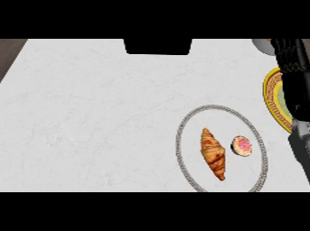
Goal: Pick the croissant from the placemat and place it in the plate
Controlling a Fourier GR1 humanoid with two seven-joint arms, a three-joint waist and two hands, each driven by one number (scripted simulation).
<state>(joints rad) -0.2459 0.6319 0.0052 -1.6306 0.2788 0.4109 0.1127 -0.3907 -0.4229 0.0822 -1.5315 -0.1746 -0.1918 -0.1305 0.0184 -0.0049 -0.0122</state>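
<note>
Well, starting at your left, you had bare white tabletop (84, 113), with a dark block (158, 46) sitting at its far edge. Right of centre lay the oval placemat (179, 135) with its grey rim, and the croissant (213, 154) was on it, lengthwise, pointing away from you, untouched. Just beside the croissant, on its right and on the same placemat, sat 1 small round pastry (242, 145) with a pink top. Further right you saw the yellow-rimmed plate (272, 90), partly hidden by the arm and cut off by the view's edge. Your right hand (302, 85) hung over that plate, well apart from the croissant, its fingers (287, 52) stretched out away from you and holding nothing.
</note>
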